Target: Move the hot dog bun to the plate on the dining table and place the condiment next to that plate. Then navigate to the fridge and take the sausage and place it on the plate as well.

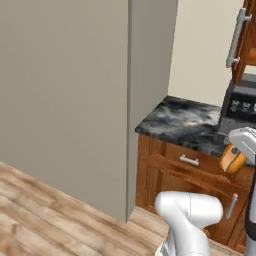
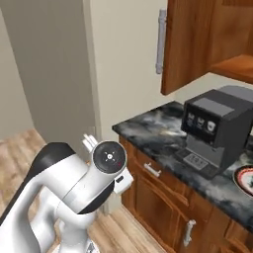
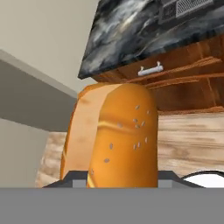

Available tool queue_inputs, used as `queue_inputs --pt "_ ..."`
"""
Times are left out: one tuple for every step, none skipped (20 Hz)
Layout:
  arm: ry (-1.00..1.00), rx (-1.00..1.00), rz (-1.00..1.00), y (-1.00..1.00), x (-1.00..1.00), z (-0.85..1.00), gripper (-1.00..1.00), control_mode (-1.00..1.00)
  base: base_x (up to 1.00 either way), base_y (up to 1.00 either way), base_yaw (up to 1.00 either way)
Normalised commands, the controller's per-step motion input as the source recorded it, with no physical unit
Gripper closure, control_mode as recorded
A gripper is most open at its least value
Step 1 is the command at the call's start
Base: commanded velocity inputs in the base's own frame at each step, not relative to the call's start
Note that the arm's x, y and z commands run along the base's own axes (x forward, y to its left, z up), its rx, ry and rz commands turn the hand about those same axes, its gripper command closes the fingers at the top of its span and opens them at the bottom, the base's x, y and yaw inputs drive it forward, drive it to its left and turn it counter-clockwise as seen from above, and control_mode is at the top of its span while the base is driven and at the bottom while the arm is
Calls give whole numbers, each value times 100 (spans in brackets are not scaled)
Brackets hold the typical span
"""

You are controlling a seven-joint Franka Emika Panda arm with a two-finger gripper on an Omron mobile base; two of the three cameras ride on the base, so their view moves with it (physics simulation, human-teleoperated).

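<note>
Bun [image 3: 118,135] clamped in fingers, carried beside wall worktop [image 1: 185,122]. Delivery to plate pending; condiment and sausage steps judged untouched.

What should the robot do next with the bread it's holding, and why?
Probably keep the gripper shut on the hot dog bun and carry it onward. The bun hangs in front of the wooden drawers of the marbled wall counter, above the wood floor, with no pale plate in sight to set it on.
</note>
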Motion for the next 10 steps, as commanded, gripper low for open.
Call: queue_inputs --pt "0 0 0 0 0 0 100 100 -21 0 85" --pt "0 0 0 0 0 0 100 100 -18 0 85" --pt "0 0 0 0 0 0 100 100 -15 0 85" --pt "0 0 0 0 0 0 100 100 -13 0 84" --pt "0 0 0 0 0 0 100 100 -14 0 85" --pt "0 0 0 0 0 0 100 100 -15 0 83" --pt "0 0 0 0 0 0 100 100 -17 0 84" --pt "0 0 0 0 0 0 100 100 -18 0 83" --pt "0 0 0 0 0 0 100 100 -17 0 82" --pt "0 0 0 0 0 0 100 100 -15 0 82"
